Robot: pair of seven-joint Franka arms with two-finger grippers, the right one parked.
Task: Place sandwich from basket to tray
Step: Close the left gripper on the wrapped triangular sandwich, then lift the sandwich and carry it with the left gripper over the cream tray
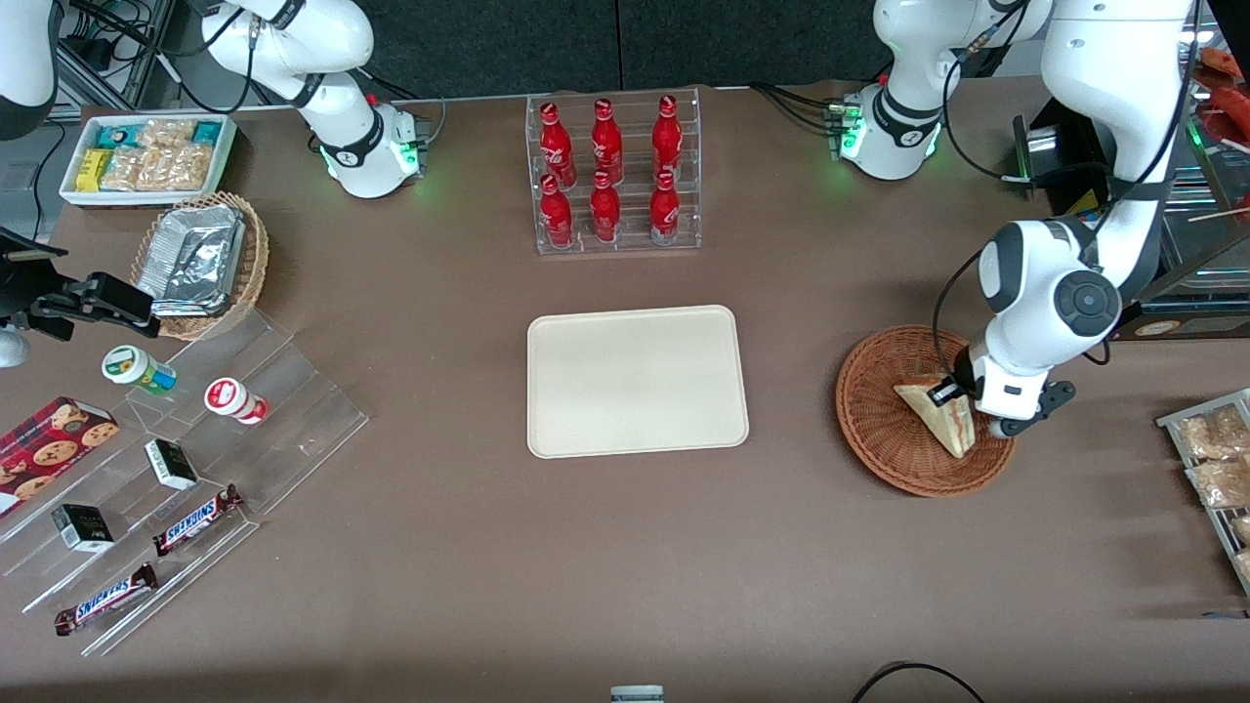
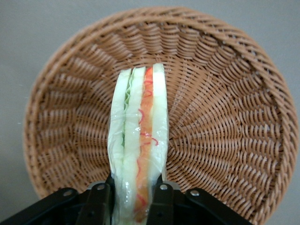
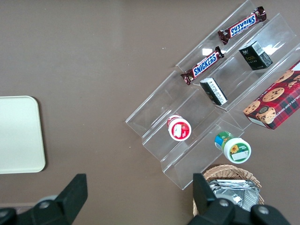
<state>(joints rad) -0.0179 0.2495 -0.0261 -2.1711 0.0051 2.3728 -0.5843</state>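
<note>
The sandwich (image 1: 939,415) is a wrapped white-bread wedge with red and green filling (image 2: 139,140). It stands on edge in the reddish-brown wicker basket (image 1: 879,420), toward the working arm's end of the table. My gripper (image 1: 967,408) is above the basket (image 2: 225,122) and closing on the sandwich, one black finger (image 2: 96,204) beside each bread face. The cream-beige tray (image 1: 637,381) lies flat at the table's middle with nothing on it, its corner also showing in the right wrist view (image 3: 18,136).
An acrylic rack of red cola bottles (image 1: 612,176) stands farther from the camera than the tray. A clear stepped shelf with snack bars and cups (image 1: 166,469), a tan basket of foil trays (image 1: 200,259) and a white snack bin (image 1: 146,156) lie toward the parked arm's end. Packaged snacks (image 1: 1211,459) sit beside the basket.
</note>
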